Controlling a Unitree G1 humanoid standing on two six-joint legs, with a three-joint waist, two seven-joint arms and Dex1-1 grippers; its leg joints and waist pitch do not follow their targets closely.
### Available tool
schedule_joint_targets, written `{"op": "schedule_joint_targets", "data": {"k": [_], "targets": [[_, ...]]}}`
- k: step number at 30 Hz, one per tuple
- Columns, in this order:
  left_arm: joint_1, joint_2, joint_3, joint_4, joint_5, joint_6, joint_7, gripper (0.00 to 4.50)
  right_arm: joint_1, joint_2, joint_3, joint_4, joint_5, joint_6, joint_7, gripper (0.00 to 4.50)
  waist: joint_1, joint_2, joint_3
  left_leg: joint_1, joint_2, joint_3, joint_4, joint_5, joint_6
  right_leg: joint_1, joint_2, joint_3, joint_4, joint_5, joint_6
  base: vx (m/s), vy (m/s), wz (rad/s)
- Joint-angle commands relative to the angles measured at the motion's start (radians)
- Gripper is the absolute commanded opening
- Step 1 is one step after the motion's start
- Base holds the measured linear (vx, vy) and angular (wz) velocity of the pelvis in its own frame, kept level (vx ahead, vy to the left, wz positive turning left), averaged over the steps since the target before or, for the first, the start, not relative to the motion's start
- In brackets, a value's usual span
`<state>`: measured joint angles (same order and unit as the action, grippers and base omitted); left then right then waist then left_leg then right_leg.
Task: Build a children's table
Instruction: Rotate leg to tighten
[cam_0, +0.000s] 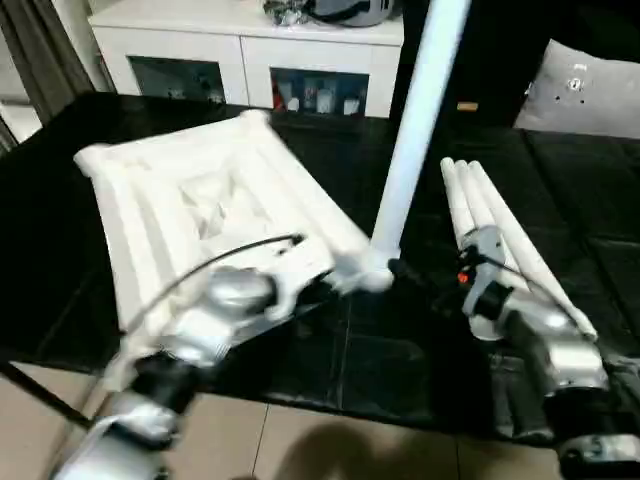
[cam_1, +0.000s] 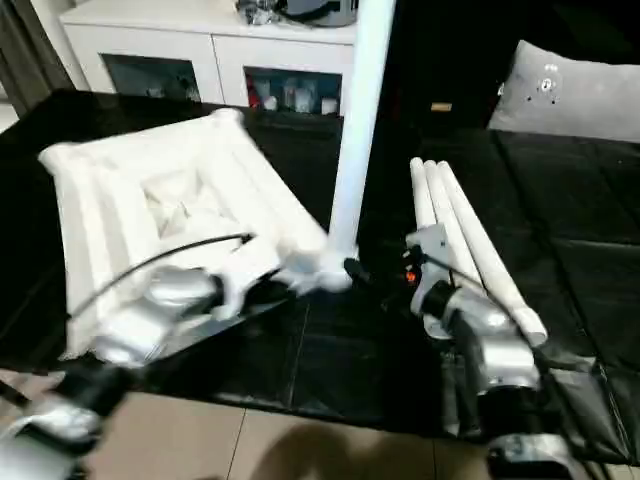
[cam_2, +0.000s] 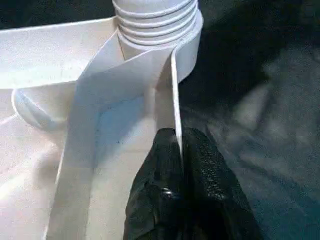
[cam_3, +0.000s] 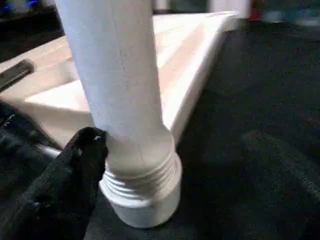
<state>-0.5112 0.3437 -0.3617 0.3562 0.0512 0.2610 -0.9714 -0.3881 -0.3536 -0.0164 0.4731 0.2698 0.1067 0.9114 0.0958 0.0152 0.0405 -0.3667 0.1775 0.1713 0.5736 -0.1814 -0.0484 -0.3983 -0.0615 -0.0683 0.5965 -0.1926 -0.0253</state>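
Black matting covers the work surface before a white cabinet (cam_0: 250, 60). Left gripper (cam_2: 179, 150) pinches a thin rib of the upturned tabletop (cam_0: 200, 200) just beside the near corner socket (cam_2: 185, 50), steadying it. Right gripper (cam_3: 95, 145) stands beside the upright leg (cam_0: 415, 130); one black finger (cam_3: 75, 175) touches it near the thread, its fingers spread wide. Leg sits in the socket with thread rings showing, so likely not fully screwed; left unsupported, it could lean and cross-thread, or tip the top. Three spare legs (cam_0: 490, 230) lie together to the right, a grey cushion (cam_0: 585, 90) beyond.
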Motion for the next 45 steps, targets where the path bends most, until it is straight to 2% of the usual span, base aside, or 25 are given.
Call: {"op": "schedule_joint_targets", "data": {"k": [1, 3, 9, 11, 14, 15, 20, 22, 23, 24, 26, 31, 32, 33, 35, 36, 37, 38, 39, 40, 42, 43, 44, 45], "targets": [[0.033, 0.018, -0.075, -0.008, -0.002, -0.006, -0.107, 0.0, 0.004, -0.012, 0.022, -0.03, 0.015, 0.023, 0.051, 4.47, 0.003, -0.006, -0.056, 0.008, 0.055, -0.013, -0.056, -0.143, 0.086, 0.056, -0.086, 0.048, -0.064, -0.12, -0.222, 0.0, 0.0, 0.0], [0.034, 0.031, -0.079, -0.014, -0.013, -0.024, -0.137, 0.0, 0.007, -0.018, 0.037, -0.04, 0.021, 0.043, 0.081, 4.47, 0.008, -0.007, -0.056, 0.01, 0.057, -0.013, -0.055, -0.145, 0.08, 0.055, -0.086, 0.049, -0.061, -0.117, -0.225, 0.0, 0.0, 0.0], [0.037, 0.056, -0.08, -0.051, -0.057, -0.016, -0.217, 0.0, 0.002, -0.017, 0.065, -0.032, 0.024, 0.077, 0.123, 4.01, 0.023, -0.007, -0.058, 0.01, 0.058, -0.012, -0.055, -0.136, 0.068, 0.054, -0.088, 0.049, -0.057, -0.111, -0.222, 0.0, 0.0, 0.0], [0.037, 0.057, -0.077, -0.053, -0.057, -0.016, -0.226, 0.0, 0.001, -0.015, 0.069, -0.033, 0.026, 0.087, 0.137, 3.78, 0.022, -0.006, -0.058, 0.009, 0.057, -0.013, -0.055, -0.136, 0.066, 0.055, -0.089, 0.049, -0.057, -0.113, -0.218, 0.0, 0.0, 0.0], [0.036, 0.058, -0.076, -0.05, -0.056, -0.02, -0.235, 0.0, 0.004, -0.013, 0.078, -0.04, 0.023, 0.097, 0.146, 3.67, 0.022, -0.008, -0.059, 0.008, 0.055, -0.012, -0.054, -0.133, 0.064, 0.056, -0.088, 0.049, -0.058, -0.115, -0.214, 0.0, 0.0, 0.0], [0.036, 0.059, -0.077, -0.05, -0.058, -0.02, -0.238, 0.0, 0.006, -0.014, 0.081, -0.042, 0.023, 0.102, 0.15, 3.44, 0.022, -0.008, -0.058, 0.008, 0.055, -0.012, -0.053, -0.131, 0.064, 0.056, -0.088, 0.049, -0.058, -0.117, -0.213, 0.0, 0.0, 0.0], [0.035, 0.06, -0.079, -0.05, -0.064, -0.018, -0.237, 0.0, 0.016, -0.014, 0.088, -0.052, 0.028, 0.115, 0.165, 3.03, 0.022, -0.009, -0.059, 0.008, 0.055, -0.012, -0.052, -0.123, 0.065, 0.056, -0.087, 0.049, -0.056, -0.109, -0.213, 0.0, 0.0, 0.0], [0.036, 0.059, -0.079, -0.05, -0.064, -0.015, -0.236, 0.0, 0.026, -0.014, 0.093, -0.065, 0.029, 0.125, 0.173, 3.03, 0.022, -0.009, -0.06, 0.008, 0.055, -0.012, -0.052, -0.12, 0.066, 0.056, -0.087, 0.049, -0.056, -0.104, -0.214, 0.0, 0.0, 0.0], [0.036, 0.06, -0.078, -0.048, -0.063, -0.015, -0.236, 0.0, 0.03, -0.014, 0.096, -0.07, 0.03, 0.128, 0.176, 2.82, 0.024, -0.009, -0.06, 0.008, 0.054, -0.012, -0.051, -0.121, 0.068, 0.057, -0.087, 0.049, -0.056, -0.105, -0.212, 0.0, 0.0, 0.0], [0.036, 0.06, -0.078, -0.048, -0.063, -0.015, -0.236, 0.0, 0.03, -0.014, 0.096, -0.07, 0.03, 0.128, 0.176, 2.82, 0.024, -0.009, -0.06, 0.007, 0.055, -0.012, -0.051, -0.118, 0.069, 0.057, -0.087, 0.049, -0.056, -0.104, -0.211, 0.0, 0.0, 0.0], [0.038, 0.058, -0.076, -0.045, -0.062, -0.014, -0.232, 0.0, 0.042, -0.013, 0.103, -0.082, 0.031, 0.135, 0.179, 2.62, 0.024, -0.009, -0.059, 0.008, 0.055, -0.012, -0.052, -0.125, 0.067, 0.055, -0.087, 0.049, -0.057, -0.119, -0.208, 0.0, 0.0, 0.0], [0.041, 0.045, -0.065, -0.044, -0.067, -0.003, -0.208, 0.0, 0.069, 0.004, 0.11, -0.117, 0.034, 0.15, 0.161, 2.56, 0.025, -0.012, -0.055, 0.011, 0.056, -0.013, -0.057, -0.163, 0.05, 0.053, -0.09, 0.05, -0.066, -0.204, -0.188, 0.0, 0.0, 0.0], [0.037, 0.025, -0.05, -0.037, -0.061, 0.009, -0.161, 0.0, 0.064, 0.023, 0.099, -0.109, 0.024, 0.155, 0.105, 2.55, 0.024, -0.016, -0.055, 0.011, 0.056, -0.013, -0.057, -0.162, 0.049, 0.053, -0.089, 0.05, -0.066, -0.207, -0.185, 0.0, 0.0, 0.0], [0.034, 0.011, -0.04, -0.031, -0.056, 0.018, -0.128, 0.0, 0.06, 0.037, 0.091, -0.103, 0.016, 0.158, 0.065, 2.55, 0.021, -0.013, -0.054, 0.01, 0.056, -0.014, -0.058, -0.161, 0.043, 0.05, -0.09, 0.051, -0.066, -0.211, -0.187, 0.0, 0.0, 0.0], [0.022, -0.035, -0.002, -0.021, -0.063, 0.074, -0.043, 0.0, 0.037, 0.076, 0.064, -0.069, -0.006, 0.164, -0.051, 2.55, 0.016, -0.014, -0.052, 0.012, 0.055, -0.015, -0.06, -0.172, 0.027, 0.05, -0.091, 0.05, -0.069, -0.243, -0.182, 0.0, 0.0, 0.0], [0.022, -0.035, -0.002, -0.021, -0.063, 0.074, -0.043, 0.0, 0.037, 0.076, 0.064, -0.069, -0.006, 0.164, -0.051, 2.55, 0.014, -0.014, -0.051, 0.012, 0.054, -0.016, -0.061, -0.181, 0.022, 0.05, -0.091, 0.049, -0.073, -0.265, -0.179, 0.0, 0.0, 0.0], [-0.002, -0.116, 0.061, 0.006, -0.056, 0.155, 0.129, 0.0, 0.002, 0.125, 0.041, -0.008, -0.044, 0.147, -0.199, 2.55, 0.013, -0.011, -0.051, 0.011, 0.051, -0.017, -0.061, -0.2, 0.016, 0.05, -0.093, 0.049, -0.076, -0.308, -0.165, 0.0, 0.0, 0.0], [-0.005, -0.125, 0.067, 0.009, -0.055, 0.164, 0.148, 0.0, -0.001, 0.13, 0.039, -0.002, -0.048, 0.145, -0.214, 2.55, 0.003, -0.01, -0.046, 0.013, 0.054, -0.017, -0.064, -0.227, 0.001, 0.043, -0.089, 0.049, -0.08, -0.337, -0.164, 0.0, 0.0, 0.0], [-0.018, -0.176, 0.103, 0.026, -0.047, 0.199, 0.26, 0.0, -0.02, 0.159, 0.026, 0.032, -0.069, 0.142, -0.305, 2.55, 0.004, -0.011, -0.047, 0.017, 0.053, -0.018, -0.062, -0.242, -0.007, 0.043, -0.092, 0.049, -0.083, -0.36, -0.158, 0.0, 0.0, 0.0], [-0.028, -0.222, 0.128, 0.04, -0.039, 0.202, 0.355, 0.0, -0.04, 0.188, 0.008, 0.065, -0.08, 0.149, -0.397, 2.55, -0.003, -0.014, -0.046, 0.014, 0.048, -0.018, -0.062, -0.247, -0.01, 0.045, -0.091, 0.049, -0.086, -0.385, -0.148, 0.0, 0.0, 0.0], [-0.036, -0.259, 0.145, 0.052, -0.03, 0.192, 0.433, 0.0, -0.056, 0.214, -0.009, 0.09, -0.085, 0.159, -0.474, 2.55, -0.004, -0.018, -0.049, 0.014, 0.046, -0.018, -0.059, -0.23, -0.001, 0.044, -0.092, 0.05, -0.088, -0.379, -0.137, 0.0, 0.0, 0.0], [-0.038, -0.273, 0.153, 0.055, -0.023, 0.19, 0.46, 0.0, -0.06, 0.223, -0.016, 0.095, -0.087, 0.164, -0.499, 2.55, -0.004, -0.018, -0.052, 0.007, 0.043, -0.017, -0.058, -0.198, 0.018, 0.048, -0.09, 0.05, -0.085, -0.338, -0.131, 0.0, 0.0, 0.0], [-0.042, -0.289, 0.152, 0.06, -0.018, 0.182, 0.474, 0.0, -0.062, 0.237, -0.022, 0.099, -0.08, 0.147, -0.5, 2.55, -0.002, -0.018, -0.054, 0.008, 0.044, -0.016, -0.056, -0.19, 0.025, 0.047, -0.09, 0.051, -0.085, -0.321, -0.131, 0.0, 0.0, 0.0], [-0.045, -0.301, 0.152, 0.063, -0.014, 0.176, 0.483, 0.0, -0.063, 0.246, -0.027, 0.102, -0.075, 0.133, -0.5, 2.9, -0.001, -0.017, -0.057, 0.005, 0.044, -0.015, -0.054, -0.166, 0.036, 0.049, -0.09, 0.052, -0.078, -0.271, -0.137, 0.0, 0.0, 0.0]]}}
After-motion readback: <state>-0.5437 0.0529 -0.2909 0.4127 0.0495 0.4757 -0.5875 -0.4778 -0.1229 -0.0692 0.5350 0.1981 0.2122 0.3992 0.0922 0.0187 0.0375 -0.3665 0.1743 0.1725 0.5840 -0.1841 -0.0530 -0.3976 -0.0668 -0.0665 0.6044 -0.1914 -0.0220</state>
